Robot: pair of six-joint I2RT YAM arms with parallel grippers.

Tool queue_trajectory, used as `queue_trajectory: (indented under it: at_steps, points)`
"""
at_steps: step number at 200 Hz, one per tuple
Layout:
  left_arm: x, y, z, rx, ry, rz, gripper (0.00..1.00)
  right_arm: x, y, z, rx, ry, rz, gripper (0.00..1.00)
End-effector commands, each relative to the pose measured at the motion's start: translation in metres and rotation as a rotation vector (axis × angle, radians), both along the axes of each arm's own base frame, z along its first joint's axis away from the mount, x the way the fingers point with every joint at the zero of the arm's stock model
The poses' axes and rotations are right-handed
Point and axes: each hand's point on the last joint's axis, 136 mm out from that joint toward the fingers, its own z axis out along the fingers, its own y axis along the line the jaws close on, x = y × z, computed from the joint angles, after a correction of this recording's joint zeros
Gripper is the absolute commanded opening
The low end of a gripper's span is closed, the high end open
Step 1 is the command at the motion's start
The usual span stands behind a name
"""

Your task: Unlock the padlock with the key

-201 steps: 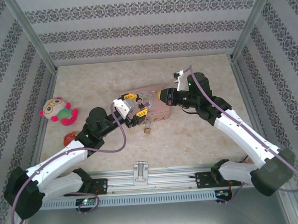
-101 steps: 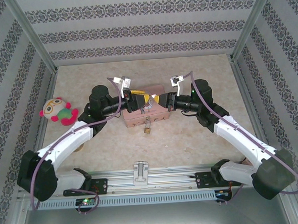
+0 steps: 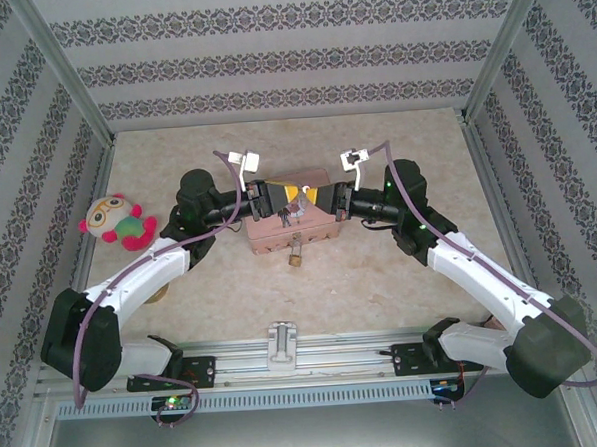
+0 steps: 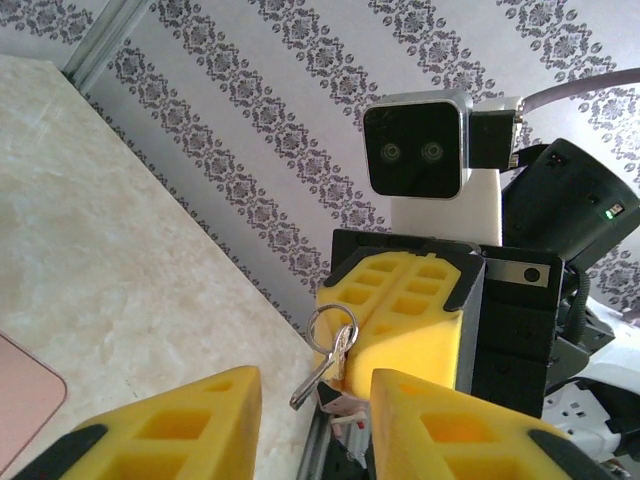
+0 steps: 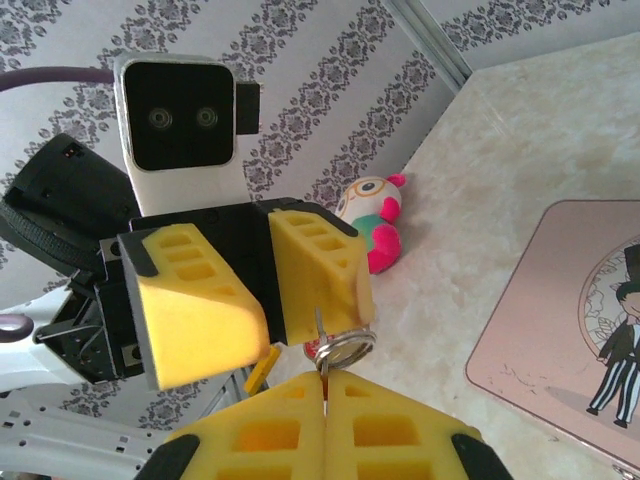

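Yellow-padded right gripper [image 5: 322, 390] pinches key [image 5: 340, 348]; left gripper [image 4: 315, 395] gapes, empty. Release early and you drop key onto pink tin [image 3: 277, 241].

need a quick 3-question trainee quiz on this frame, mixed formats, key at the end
1. True or false: the left claw holds the padlock.
2. Which claw pinches the key? A. left claw B. right claw C. neither
3. Fill in: the left claw's fingers stand ___ (open/shut).

Key: 1 false, the padlock hangs from the pink tin's front latch. 2 B. 3 open.
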Motion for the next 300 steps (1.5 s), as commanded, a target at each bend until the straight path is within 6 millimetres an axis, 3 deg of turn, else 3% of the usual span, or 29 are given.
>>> queue_trajectory:
  at_steps: [1,28,49,95,172,192,206,224,264,300]
  points:
    - [-0.006,0.004,0.015,-0.024,-0.061,-0.012,0.29,-0.007,0.006,0.010,0.035,-0.033,0.037,0.00]
    - [-0.006,0.003,0.017,-0.033,-0.066,-0.013,0.21,-0.007,0.008,0.010,0.038,-0.031,0.041,0.00]
    - [-0.006,0.003,0.019,-0.047,-0.074,-0.016,0.29,-0.005,0.009,0.008,0.039,-0.028,0.037,0.00]
    - [-0.007,0.002,0.022,-0.061,-0.080,-0.026,0.28,-0.004,0.011,0.006,0.047,-0.020,0.040,0.00]
    - [-0.008,0.008,0.035,-0.131,-0.119,-0.028,0.00,-0.001,0.014,0.001,0.061,0.003,0.047,0.00]
    - [-0.008,0.012,0.039,-0.139,-0.128,-0.023,0.00,0.002,0.011,-0.003,0.059,0.014,0.030,0.00]
    - [-0.008,0.014,0.038,-0.121,-0.125,-0.021,0.00,0.006,0.005,-0.005,0.058,0.028,-0.004,0.21]
    - [-0.011,0.016,0.031,-0.054,-0.115,-0.025,0.00,0.012,-0.006,-0.010,0.045,0.043,-0.062,0.36]
    - [-0.026,0.020,0.009,0.179,-0.099,-0.062,0.00,0.007,-0.019,-0.016,-0.001,-0.025,-0.130,0.51]
    - [-0.045,0.018,0.006,0.213,-0.110,-0.170,0.00,-0.014,-0.014,-0.007,-0.015,-0.159,-0.079,0.58]
